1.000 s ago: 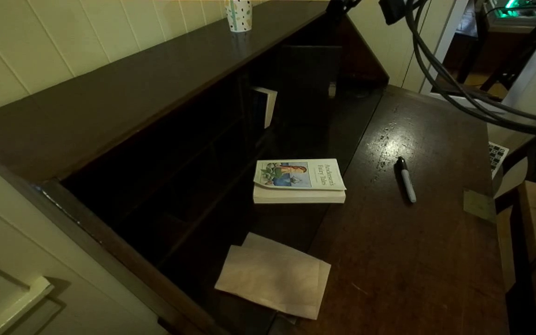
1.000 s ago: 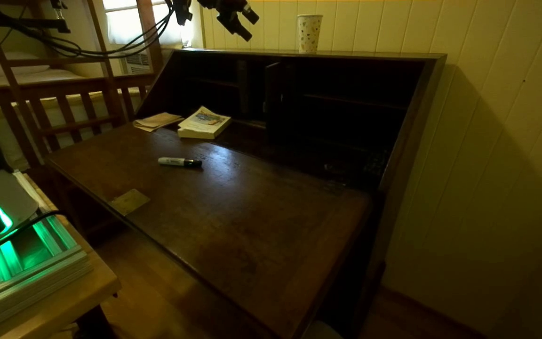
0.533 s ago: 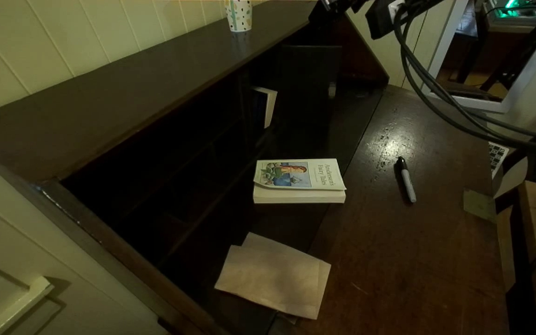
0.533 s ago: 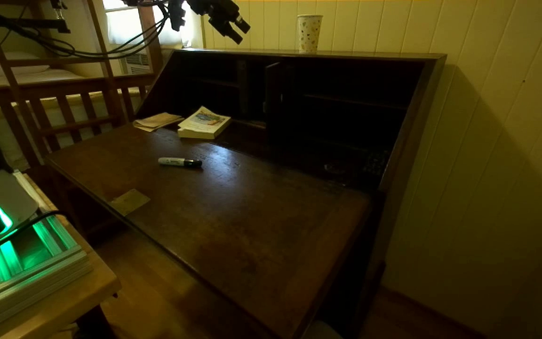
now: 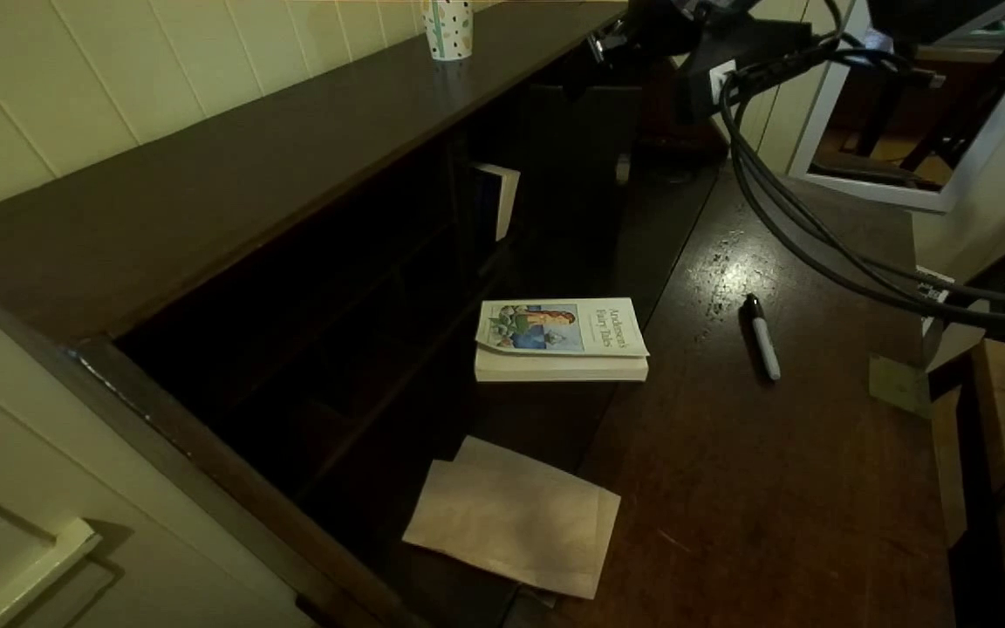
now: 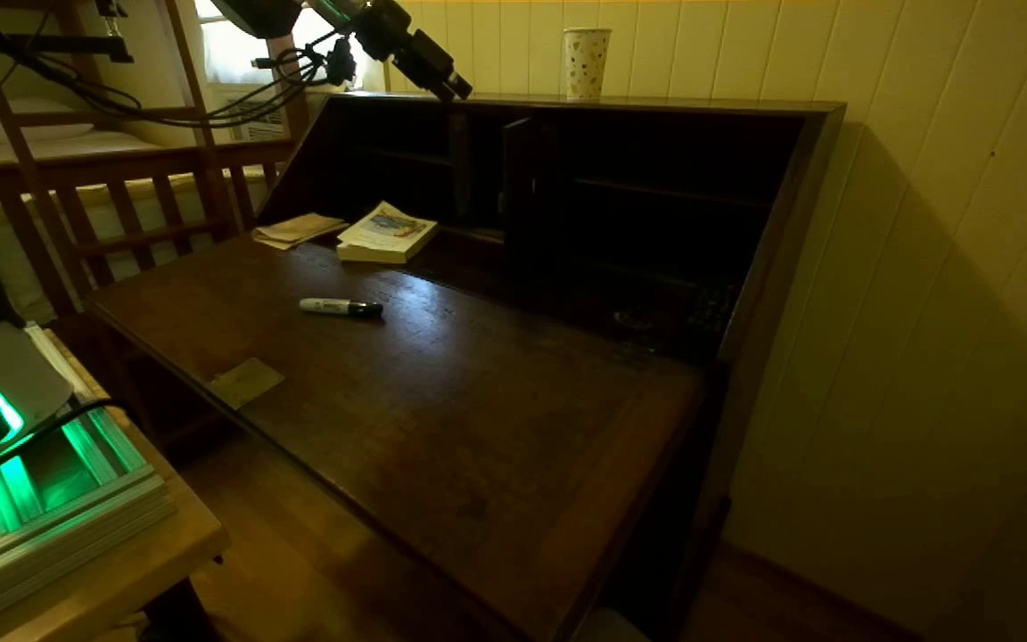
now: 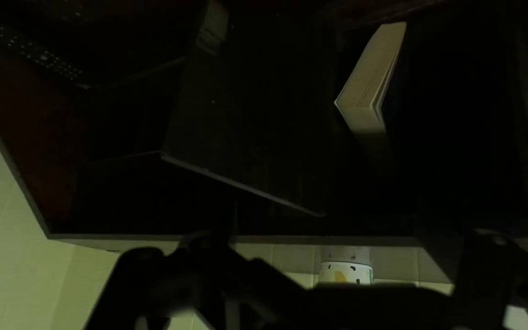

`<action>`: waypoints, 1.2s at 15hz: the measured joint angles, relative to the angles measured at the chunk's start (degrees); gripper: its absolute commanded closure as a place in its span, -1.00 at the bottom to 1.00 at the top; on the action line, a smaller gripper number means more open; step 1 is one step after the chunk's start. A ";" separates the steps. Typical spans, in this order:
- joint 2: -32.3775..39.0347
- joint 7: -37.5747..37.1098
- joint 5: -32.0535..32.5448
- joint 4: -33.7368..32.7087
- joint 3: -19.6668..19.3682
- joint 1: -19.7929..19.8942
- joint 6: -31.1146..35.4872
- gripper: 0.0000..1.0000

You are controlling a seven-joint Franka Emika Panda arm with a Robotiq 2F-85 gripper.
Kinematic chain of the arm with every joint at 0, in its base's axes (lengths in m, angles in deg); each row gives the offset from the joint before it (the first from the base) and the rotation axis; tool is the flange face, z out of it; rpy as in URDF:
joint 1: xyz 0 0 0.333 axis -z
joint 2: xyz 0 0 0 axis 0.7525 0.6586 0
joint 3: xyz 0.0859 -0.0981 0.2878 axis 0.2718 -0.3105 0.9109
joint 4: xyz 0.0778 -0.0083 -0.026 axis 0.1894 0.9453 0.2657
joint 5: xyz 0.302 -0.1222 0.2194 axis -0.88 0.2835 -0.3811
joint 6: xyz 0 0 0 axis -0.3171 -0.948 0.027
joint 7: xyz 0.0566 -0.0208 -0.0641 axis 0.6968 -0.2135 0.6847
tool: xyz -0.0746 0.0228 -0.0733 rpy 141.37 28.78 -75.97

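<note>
Pale wall panelling [image 5: 110,78] fills the upper left of an exterior view, over a dark wooden desk [image 5: 816,488], both as they were a second ago. At the upper edge, a spotted cup [image 5: 448,35] stands on the desk's top, unmoved. Near the centre, a white-paged book [image 5: 508,202] stands on edge at the desk's back, tan papers [image 5: 516,519] lie lower down, and a paperback [image 5: 561,340] lies flat between the two; all keep their places. Just right of the standing book, a small door [image 5: 572,166] hangs open as before, the thing nearest the gripper [image 6: 454,91]. That gripper has come down and farther into the frame: its tips now reach the desk's top edge in an exterior view, where earlier they hung above it. From the wrist, its fingers [image 7: 142,275] show spread wide, holding nothing. Farther right, the marker [image 5: 762,338] lies unchanged, and black cables [image 5: 939,308] sag lower at the right edge.
</note>
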 measured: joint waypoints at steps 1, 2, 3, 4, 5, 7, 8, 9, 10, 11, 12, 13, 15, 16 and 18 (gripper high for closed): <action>0.59 -2.46 2.06 -0.01 -0.37 0.34 1.37 -1.00; 1.19 -4.98 4.16 -0.07 -0.82 0.67 2.74 -1.00; 1.78 -7.40 6.12 -0.19 -1.28 0.97 3.92 -1.00; 2.16 -7.92 6.53 -0.23 -1.50 1.13 4.17 -1.00; 2.25 -7.88 6.53 -0.23 -1.50 1.11 4.16 -1.00; 2.20 -7.88 6.52 -0.23 -1.35 1.02 4.16 -1.00; 2.20 -7.88 6.52 -0.23 -1.33 1.03 4.16 -1.00; 2.20 -7.88 6.52 -0.23 -1.32 1.02 4.16 -1.00; 2.20 -7.88 6.52 -0.23 -1.31 1.03 4.15 -1.00; 2.20 -7.88 6.52 -0.23 -1.31 1.03 4.15 -1.00; 2.20 -7.88 6.52 -0.23 -1.30 1.02 4.15 -1.00; 2.20 -7.88 6.52 -0.23 -1.30 1.03 4.15 -1.00; 2.27 -7.77 6.52 -0.22 -1.28 1.02 4.15 -1.00; 2.51 -7.77 6.46 -0.21 -1.28 1.03 4.15 -1.00; 3.58 -7.88 6.45 -0.35 -1.51 1.11 4.10 -1.00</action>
